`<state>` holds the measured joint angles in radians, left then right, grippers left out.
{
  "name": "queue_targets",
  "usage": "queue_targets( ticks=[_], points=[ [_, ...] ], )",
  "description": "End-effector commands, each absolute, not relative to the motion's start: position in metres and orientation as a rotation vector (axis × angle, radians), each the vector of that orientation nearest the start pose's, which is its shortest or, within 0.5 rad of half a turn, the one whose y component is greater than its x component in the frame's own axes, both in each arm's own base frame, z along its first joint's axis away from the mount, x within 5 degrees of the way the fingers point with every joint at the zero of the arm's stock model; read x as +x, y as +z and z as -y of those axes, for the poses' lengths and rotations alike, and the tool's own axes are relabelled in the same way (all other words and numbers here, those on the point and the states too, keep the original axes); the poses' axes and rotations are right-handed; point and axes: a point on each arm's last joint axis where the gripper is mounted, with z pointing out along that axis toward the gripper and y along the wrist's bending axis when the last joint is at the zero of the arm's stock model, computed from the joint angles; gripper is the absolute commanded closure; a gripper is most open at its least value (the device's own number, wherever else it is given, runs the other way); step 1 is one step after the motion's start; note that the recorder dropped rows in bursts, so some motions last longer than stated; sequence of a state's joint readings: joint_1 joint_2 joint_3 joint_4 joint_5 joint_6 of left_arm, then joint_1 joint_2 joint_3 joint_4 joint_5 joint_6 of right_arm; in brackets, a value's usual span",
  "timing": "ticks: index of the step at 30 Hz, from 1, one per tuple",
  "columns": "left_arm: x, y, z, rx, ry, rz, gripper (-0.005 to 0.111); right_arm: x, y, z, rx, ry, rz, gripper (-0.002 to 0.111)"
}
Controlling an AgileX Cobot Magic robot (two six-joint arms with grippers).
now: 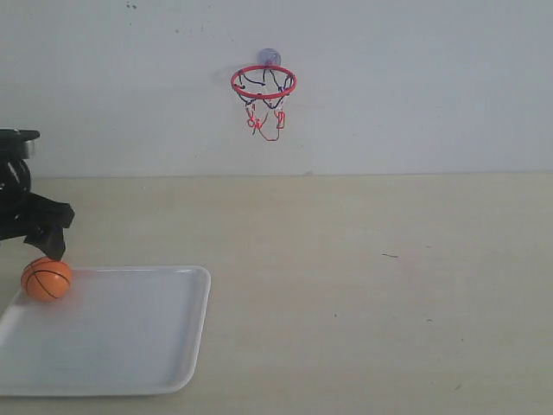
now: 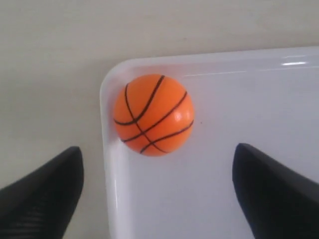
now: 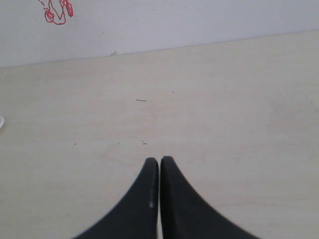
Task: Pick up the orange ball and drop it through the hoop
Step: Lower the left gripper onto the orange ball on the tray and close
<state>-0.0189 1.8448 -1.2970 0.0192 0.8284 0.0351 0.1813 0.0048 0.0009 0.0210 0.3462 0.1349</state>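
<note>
The orange ball (image 1: 47, 279) (image 2: 153, 115), with thin black seams, rests in the far left corner of a white tray (image 1: 130, 337) (image 2: 219, 189). My left gripper (image 1: 47, 233) (image 2: 158, 154) hangs open just above and behind the ball, its black fingers (image 2: 45, 194) spread wide, one over the table and one over the tray. The hoop (image 1: 263, 83), a red ring with a dangling net, sticks to the back wall by a bluish suction cup (image 1: 269, 57). My right gripper (image 3: 159, 160) is shut on nothing above bare table; the exterior view does not show it. The red net end (image 3: 57, 12) shows in the right wrist view.
The tray's raised rim (image 2: 107, 149) runs beside the ball. Pale tabletop (image 1: 389, 285) stretches from the tray to the right edge, meeting the white wall (image 1: 415, 86) at the back.
</note>
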Motion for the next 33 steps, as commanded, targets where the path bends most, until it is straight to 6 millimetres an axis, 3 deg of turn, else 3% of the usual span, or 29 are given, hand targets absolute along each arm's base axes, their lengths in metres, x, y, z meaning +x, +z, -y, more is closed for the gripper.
queue_targets(
  ticks=[1, 5, 15, 23, 27, 33],
  points=[
    [0.39, 0.196, 0.007, 0.117, 0.033, -2.855, 0.029, 0.053, 0.183, -0.01, -0.034, 0.237, -1.824, 0.108],
    [0.4, 0.187, 0.007, 0.117, 0.033, -2.865, 0.029, 0.053, 0.183, -0.01, -0.034, 0.237, -1.824, 0.108],
    [0.404, 0.151, 0.007, 0.128, 0.032, -2.962, 0.029, 0.053, 0.183, -0.01, -0.034, 0.237, -1.824, 0.108],
    [0.404, 0.144, 0.007, 0.134, 0.032, -2.979, 0.03, 0.053, 0.183, -0.01, -0.034, 0.237, -1.824, 0.108],
    [0.404, 0.144, 0.007, 0.134, 0.032, -2.979, 0.039, 0.053, 0.183, -0.01, -0.034, 0.237, -1.824, 0.108],
    [0.402, 0.144, 0.007, 0.135, 0.032, -3.007, 0.065, 0.053, 0.183, -0.01, -0.034, 0.237, -1.824, 0.108]
  ],
)
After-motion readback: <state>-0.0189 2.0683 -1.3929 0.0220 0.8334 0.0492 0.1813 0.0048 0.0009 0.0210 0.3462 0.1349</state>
